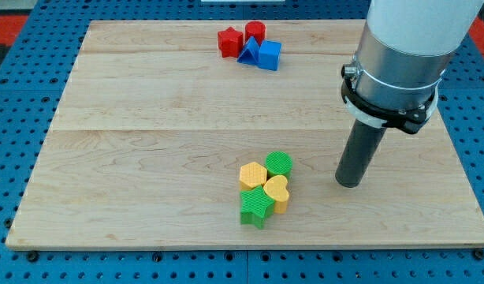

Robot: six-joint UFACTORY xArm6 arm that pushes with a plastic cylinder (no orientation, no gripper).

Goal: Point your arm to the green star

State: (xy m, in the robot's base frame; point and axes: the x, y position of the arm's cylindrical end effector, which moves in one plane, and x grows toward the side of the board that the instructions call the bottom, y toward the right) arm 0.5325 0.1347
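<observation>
The green star [256, 209] lies near the view's bottom middle of the wooden board [147, 142]. It touches a yellow heart [277, 192], which sits beside a yellow hexagon-like block [253, 174] and a green round block [279, 164]. My tip [349, 183] rests on the board to the right of this cluster, about a hundred pixels right of and slightly above the green star, touching no block.
At the view's top middle sits a second cluster: a red star [230, 42], a red block [255, 33], a blue triangle [248, 50] and a blue cube [269, 55]. Blue pegboard surrounds the board.
</observation>
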